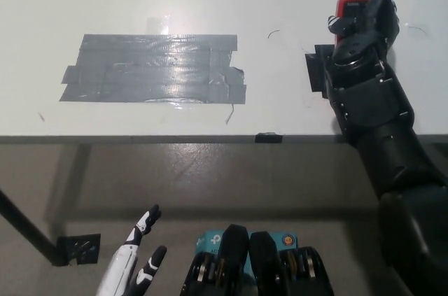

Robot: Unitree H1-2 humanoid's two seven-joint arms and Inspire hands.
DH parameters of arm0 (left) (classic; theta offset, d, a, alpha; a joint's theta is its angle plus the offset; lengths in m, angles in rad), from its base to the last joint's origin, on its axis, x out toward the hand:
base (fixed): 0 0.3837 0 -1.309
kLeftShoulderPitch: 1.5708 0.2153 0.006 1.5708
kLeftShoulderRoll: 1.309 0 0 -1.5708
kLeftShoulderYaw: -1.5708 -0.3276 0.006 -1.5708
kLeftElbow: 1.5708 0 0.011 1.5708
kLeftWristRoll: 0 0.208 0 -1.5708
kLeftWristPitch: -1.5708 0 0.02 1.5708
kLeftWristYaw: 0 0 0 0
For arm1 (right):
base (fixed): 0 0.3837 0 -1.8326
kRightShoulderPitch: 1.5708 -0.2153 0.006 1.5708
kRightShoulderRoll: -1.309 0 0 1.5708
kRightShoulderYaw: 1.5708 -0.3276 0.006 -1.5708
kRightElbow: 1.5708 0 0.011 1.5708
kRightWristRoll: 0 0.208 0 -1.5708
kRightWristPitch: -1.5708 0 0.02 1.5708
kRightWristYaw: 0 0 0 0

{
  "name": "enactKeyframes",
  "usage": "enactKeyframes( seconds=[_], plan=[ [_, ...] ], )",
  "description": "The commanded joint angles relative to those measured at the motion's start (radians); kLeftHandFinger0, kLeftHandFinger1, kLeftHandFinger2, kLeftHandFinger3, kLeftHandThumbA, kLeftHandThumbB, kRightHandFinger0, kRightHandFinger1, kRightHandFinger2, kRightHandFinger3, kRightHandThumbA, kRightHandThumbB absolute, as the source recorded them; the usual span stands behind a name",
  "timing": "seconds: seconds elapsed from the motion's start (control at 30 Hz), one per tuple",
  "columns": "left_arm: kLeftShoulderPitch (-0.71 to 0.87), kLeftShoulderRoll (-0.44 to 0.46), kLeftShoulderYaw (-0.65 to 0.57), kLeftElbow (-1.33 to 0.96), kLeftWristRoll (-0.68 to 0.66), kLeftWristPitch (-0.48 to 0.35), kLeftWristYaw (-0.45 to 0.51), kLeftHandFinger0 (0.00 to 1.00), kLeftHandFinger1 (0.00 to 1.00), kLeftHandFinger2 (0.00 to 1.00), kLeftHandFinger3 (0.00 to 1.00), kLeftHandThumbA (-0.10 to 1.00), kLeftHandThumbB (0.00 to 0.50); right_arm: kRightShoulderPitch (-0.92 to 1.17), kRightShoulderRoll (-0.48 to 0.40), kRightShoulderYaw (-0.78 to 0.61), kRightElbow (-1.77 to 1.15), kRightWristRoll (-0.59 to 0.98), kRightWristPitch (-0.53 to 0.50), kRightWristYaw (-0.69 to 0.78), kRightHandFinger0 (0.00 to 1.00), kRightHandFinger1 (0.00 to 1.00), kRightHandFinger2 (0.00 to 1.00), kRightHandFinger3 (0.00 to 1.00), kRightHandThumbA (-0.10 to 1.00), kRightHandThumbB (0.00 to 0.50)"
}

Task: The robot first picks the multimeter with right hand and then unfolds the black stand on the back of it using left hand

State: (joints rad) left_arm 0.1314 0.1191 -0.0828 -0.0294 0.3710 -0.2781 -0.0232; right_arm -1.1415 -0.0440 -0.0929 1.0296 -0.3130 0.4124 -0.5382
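The black right hand [367, 19] is seen reaching over the white table [280, 93], laid on top of the red multimeter [350, 6], which lies at the far right of the table, well to the right of the grey tape patch [154, 68]. Only the upper red edge and a small part of the multimeter's face are shown; the rest is covered by the hand. The fingers are stretched out over the meter and touch it, but whether a firm hold has been taken cannot be told, since the underside is hidden. A black tape mark [316, 68] is seen just below the multimeter, partly under the wrist. The white left hand [136, 257] is held low, below the table's near edge and below the tape patch, with its fingers spread apart and nothing in them. Between the tape patch and the multimeter a bare stretch of table is left free. The near edge of the table runs straight across below the patch, with a small black tab [268, 138] fixed on it.
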Motion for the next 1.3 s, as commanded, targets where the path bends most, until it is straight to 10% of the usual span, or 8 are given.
enactKeyframes(
  seconds=[0.0,0.67,0.7,0.73,0.8,0.87,1.1,1.27],
  plan=[
    [-0.010,0.008,0.006,-0.026,0.016,-0.021,0.033,1.00,1.00,1.00,1.00,1.00,0.137,-0.037,0.001,-0.003,0.035,0.055,-0.006,0.043,1.00,1.00,1.00,1.00,0.77,0.500],
    [-0.031,0.016,0.012,-0.032,0.012,-0.015,0.023,1.00,1.00,1.00,1.00,1.00,0.153,-0.044,-0.062,0.211,0.337,-0.045,0.058,0.378,1.00,1.00,1.00,1.00,0.64,0.480],
    [-0.041,0.016,0.011,-0.033,0.014,-0.008,0.019,1.00,1.00,1.00,1.00,1.00,0.137,-0.023,-0.056,0.250,0.333,-0.083,0.040,0.291,0.07,0.21,0.39,1.00,-0.01,0.339],
    [-0.045,0.017,0.010,-0.034,0.015,-0.005,0.018,1.00,1.00,1.00,1.00,1.00,0.136,-0.015,-0.054,0.276,0.334,-0.092,0.031,0.253,0.00,0.01,0.22,1.00,-0.04,0.292],
    [-0.045,0.017,0.010,-0.034,0.015,-0.004,0.018,1.00,1.00,1.00,1.00,1.00,0.136,-0.017,-0.056,0.295,0.340,-0.077,0.029,0.252,0.00,0.00,0.12,1.00,-0.04,0.283],
    [-0.047,0.016,0.011,-0.021,0.012,-0.029,0.029,1.00,1.00,1.00,1.00,1.00,0.135,0.009,-0.061,0.301,0.332,-0.062,-0.025,0.211,0.22,0.28,0.42,0.98,-0.06,0.260],
    [-0.055,0.021,0.017,-0.030,0.008,-0.018,0.023,1.00,1.00,1.00,1.00,1.00,0.137,0.013,-0.063,0.287,0.339,-0.038,-0.050,0.189,0.19,0.23,0.38,0.96,-0.06,0.278],
    [-0.071,0.022,0.021,-0.024,0.002,-0.013,0.022,1.00,1.00,1.00,1.00,1.00,0.144,0.013,-0.072,0.247,0.330,-0.004,-0.075,0.166,0.41,0.47,0.58,0.88,-0.10,0.271]
  ],
)
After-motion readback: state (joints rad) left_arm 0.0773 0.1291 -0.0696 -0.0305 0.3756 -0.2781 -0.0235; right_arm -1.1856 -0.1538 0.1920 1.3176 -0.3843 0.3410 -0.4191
